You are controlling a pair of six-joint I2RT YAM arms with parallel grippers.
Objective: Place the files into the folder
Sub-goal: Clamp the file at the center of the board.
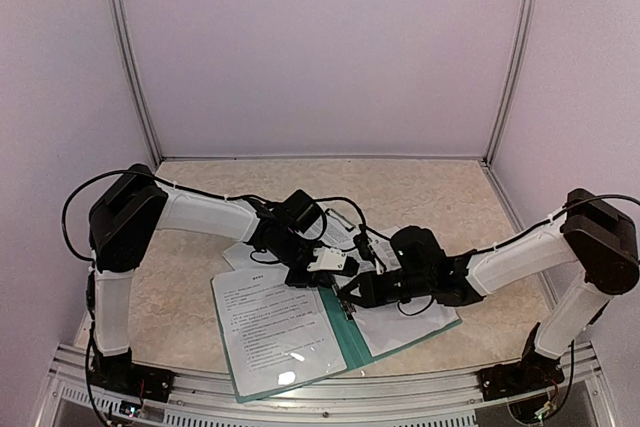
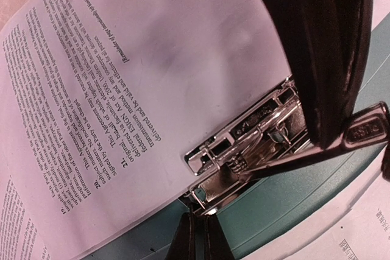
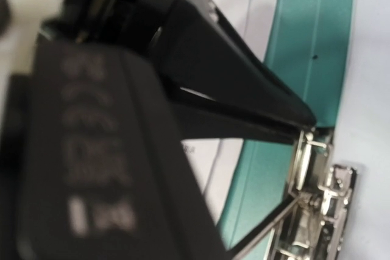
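You are seeing one folder [image 1: 345,332] lying open at the near edge of the speckled beige table [image 1: 470,207], with pale walls [image 1: 320,47] around it. Its spine is running far-to-near, slanting right. At least three files [image 1: 270,322] are showing. The left gripper [image 2: 198,238] is pinching shut. The right gripper [image 3: 308,127] is sitting nearly closed at the clip [image 2: 244,144], and you cannot tell whether it is gripping.

Top external: fixed high behind both arm bases, facing forward and down over the whole table [image 1: 450,197]; far off. Left wrist: looks along left pincer [image 2: 196,226], very near the metal clip [image 2: 244,144] and folder [image 2: 304,199]. Right wrist: nearer still, blurred, past right pincer [image 3: 308,127]. All 3 share that clip.
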